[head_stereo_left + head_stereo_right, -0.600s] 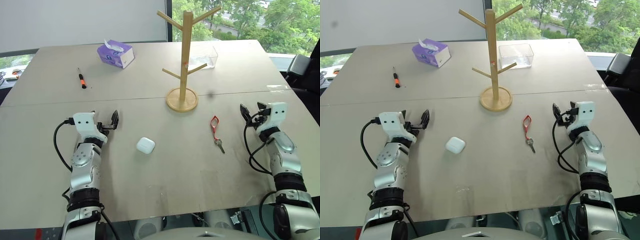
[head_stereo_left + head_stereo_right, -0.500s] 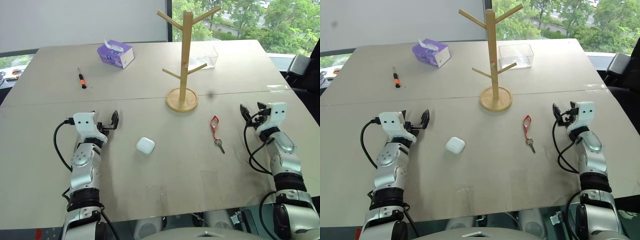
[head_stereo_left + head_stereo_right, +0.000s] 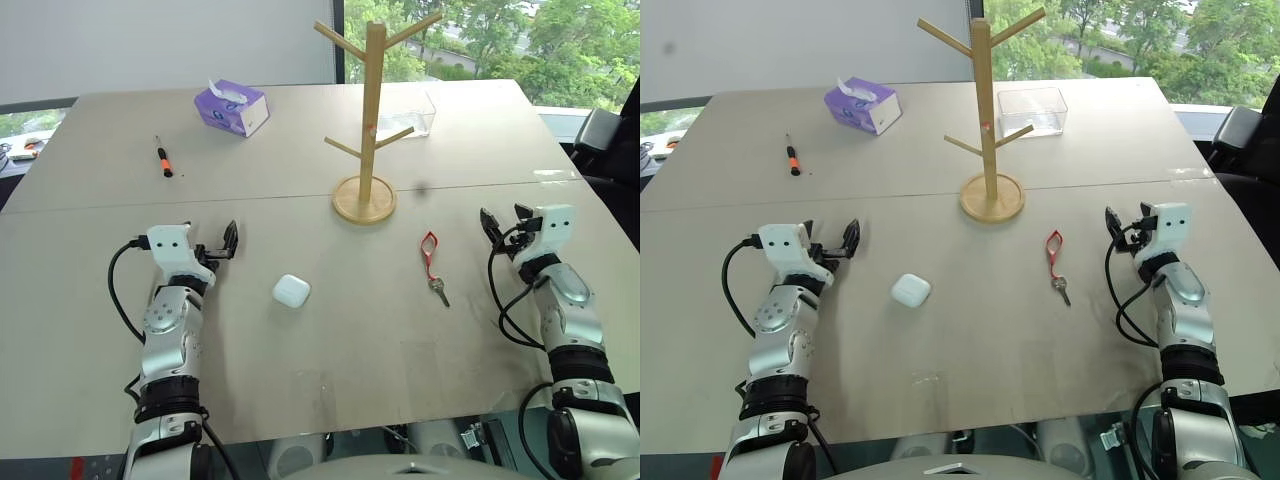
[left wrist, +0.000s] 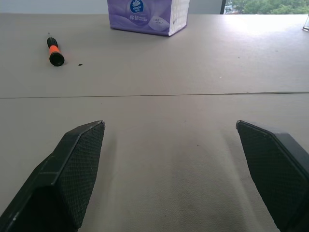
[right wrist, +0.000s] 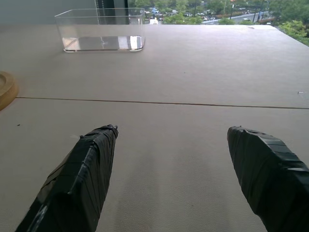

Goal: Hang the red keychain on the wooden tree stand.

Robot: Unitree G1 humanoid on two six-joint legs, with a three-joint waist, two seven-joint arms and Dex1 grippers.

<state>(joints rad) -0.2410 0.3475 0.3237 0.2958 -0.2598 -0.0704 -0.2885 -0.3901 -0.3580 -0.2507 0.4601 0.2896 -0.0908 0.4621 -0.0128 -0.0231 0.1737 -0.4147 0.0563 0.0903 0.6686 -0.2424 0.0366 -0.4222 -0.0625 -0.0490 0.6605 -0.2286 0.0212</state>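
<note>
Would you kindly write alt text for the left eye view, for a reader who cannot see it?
A red keychain lies on a table near a wooden tree stand, between two open grippers, left and right. A white case lies nearer the left gripper.

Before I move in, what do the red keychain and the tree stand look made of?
The red teardrop-loop keychain: probably a soft strap, fabric or silicone, lying flat and matte, with a silvery, likely metal key at its near end. The tall pale tree stand: wood, judging by its light grain-coloured pole, pegs and round disc base, smooth-finished.
</note>
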